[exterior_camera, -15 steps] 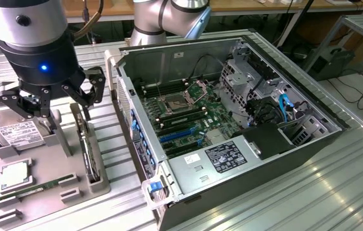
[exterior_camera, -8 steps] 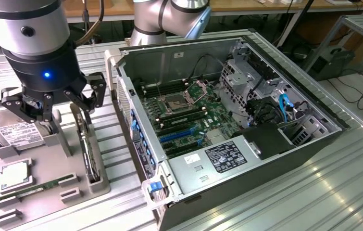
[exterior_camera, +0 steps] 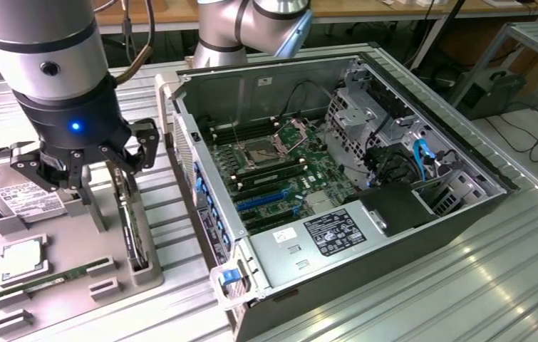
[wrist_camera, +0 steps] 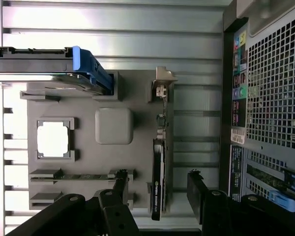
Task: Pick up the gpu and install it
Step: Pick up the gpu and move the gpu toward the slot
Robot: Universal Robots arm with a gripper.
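The gpu is a thin dark card standing on edge in a slot of the grey parts holder, left of the open computer case. In the wrist view the gpu appears edge-on, with its pale metal bracket at the far end. My gripper hangs over the holder, open. In the wrist view the gripper has its two black fingers on either side of the card, apart from it, and nothing is held.
On the holder also lie a silver hard drive with a blue clip, a square processor and a green memory stick. Inside the case the motherboard with blue slots lies exposed. Ribbed metal table surrounds everything.
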